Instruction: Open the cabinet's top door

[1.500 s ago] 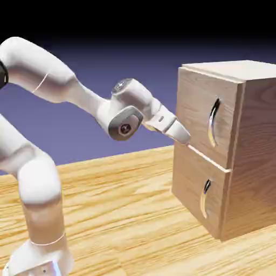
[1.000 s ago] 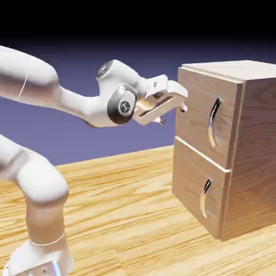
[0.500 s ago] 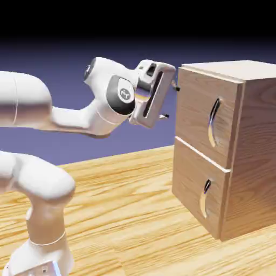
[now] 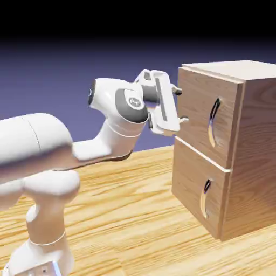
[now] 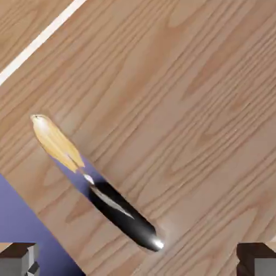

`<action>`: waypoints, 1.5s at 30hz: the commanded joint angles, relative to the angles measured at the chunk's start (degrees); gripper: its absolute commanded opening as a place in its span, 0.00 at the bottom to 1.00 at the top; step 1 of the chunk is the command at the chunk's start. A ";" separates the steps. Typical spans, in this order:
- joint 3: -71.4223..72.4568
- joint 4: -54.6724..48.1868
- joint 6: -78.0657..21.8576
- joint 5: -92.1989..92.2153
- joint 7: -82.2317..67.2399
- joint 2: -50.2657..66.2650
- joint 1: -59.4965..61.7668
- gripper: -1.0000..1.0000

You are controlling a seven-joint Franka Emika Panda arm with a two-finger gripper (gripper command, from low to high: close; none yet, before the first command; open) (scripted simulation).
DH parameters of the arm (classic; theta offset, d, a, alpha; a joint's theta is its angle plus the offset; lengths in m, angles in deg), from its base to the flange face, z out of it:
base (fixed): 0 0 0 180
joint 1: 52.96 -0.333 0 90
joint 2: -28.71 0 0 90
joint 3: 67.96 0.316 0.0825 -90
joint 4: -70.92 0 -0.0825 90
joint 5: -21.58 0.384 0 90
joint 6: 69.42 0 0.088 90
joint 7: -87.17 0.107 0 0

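Approach step: tool (image 4: 179, 105) spread, empty, facing top door (image 4: 199, 116). Next: straddle its handle (image 5: 97, 183) (both fingertips apart), then clench.

Light wood-grain cabinet (image 4: 245, 145), silver handle (image 4: 214, 123), white arm (image 4: 64, 145).

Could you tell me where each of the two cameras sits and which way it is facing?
Exterior view: fixed beside the robot, looking across the table at the cabinet; the white arm and open gripper show.
Hand view: on the hand, looking along the gripper at the top door and its handle; only the two grey fingertips show.
Shared: the top door and its handle.
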 commanded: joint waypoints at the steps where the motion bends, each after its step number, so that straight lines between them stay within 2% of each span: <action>1: -1.18 -0.18 -0.42 -2.50 -1.55 -0.86 -1.02 1.00; 16: -18.82 -2.93 -6.68 -39.87 -24.82 -13.73 -16.30 1.00; 18: -19.18 -2.99 -6.81 -40.64 -25.30 -13.99 -16.61 1.00; 23: -21.29 -10.85 -8.31 -42.89 -25.04 -12.99 -26.00 1.00; 24: -21.29 -10.85 -8.31 -42.89 -25.04 -12.99 -26.00 0.00; 29: -18.67 -3.68 -16.06 -44.51 -18.98 -10.62 -21.09 0.00; 39: -14.97 -8.89 -6.13 -50.81 5.16 9.56 -16.55 0.00; 45: -4.86 -4.63 -8.22 -50.05 19.00 20.79 -5.60 0.00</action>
